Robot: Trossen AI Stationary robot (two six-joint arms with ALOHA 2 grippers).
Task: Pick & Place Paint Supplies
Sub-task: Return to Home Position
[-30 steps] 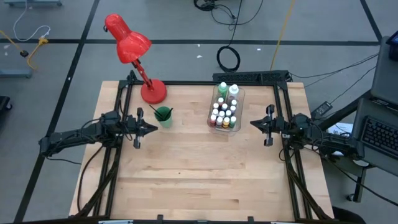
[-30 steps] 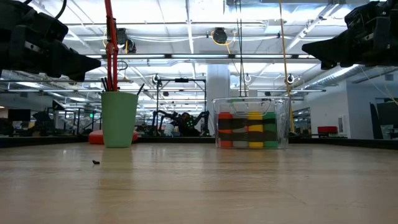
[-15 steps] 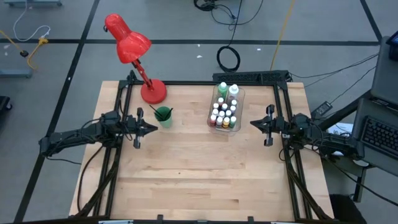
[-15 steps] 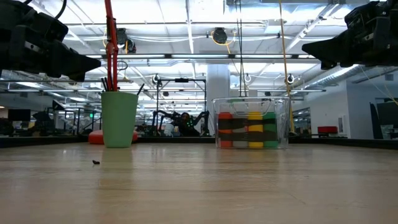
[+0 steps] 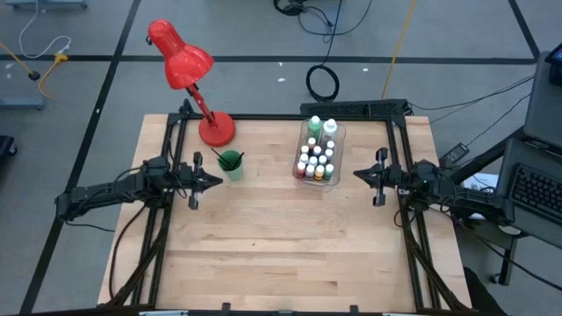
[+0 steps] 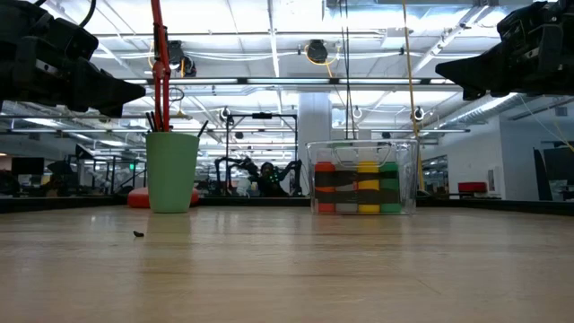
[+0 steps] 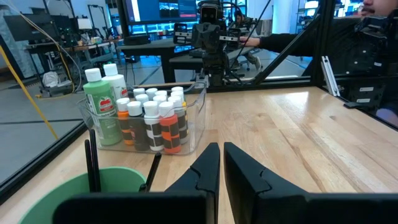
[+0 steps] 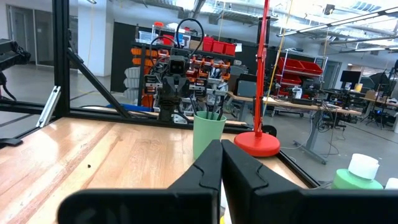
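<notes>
The sorting looks finished, with nothing of the task loose on the tabletop (image 5: 281, 246). The bottles (image 5: 316, 158) stand packed upright inside the clear bin (image 6: 362, 151) toward the far side, and the brushes (image 7: 91, 162) stand in the green cup (image 6: 172, 175), near the base of the red lamp (image 5: 216, 130). The left claw (image 5: 211, 182) hangs above the tabletop's left edge, just beside the cup, pointing inward. Its fingers are closed with only a sliver between them and hold nothing. The right claw (image 5: 360, 174) mirrors it at the right edge, near the bin, also closed and empty. Both arms appear to be at or very close to their rest pose, so the step in hand seems nearly done. To finish it well, any last settling should be small and slow. Each claw should keep its height above the tabletop, so that the left one does not brush the brush tips sticking out of the cup and the right one does not nudge the bin wall. Both claws should be left closed and level, with the arms folded back along their own sides.
</notes>
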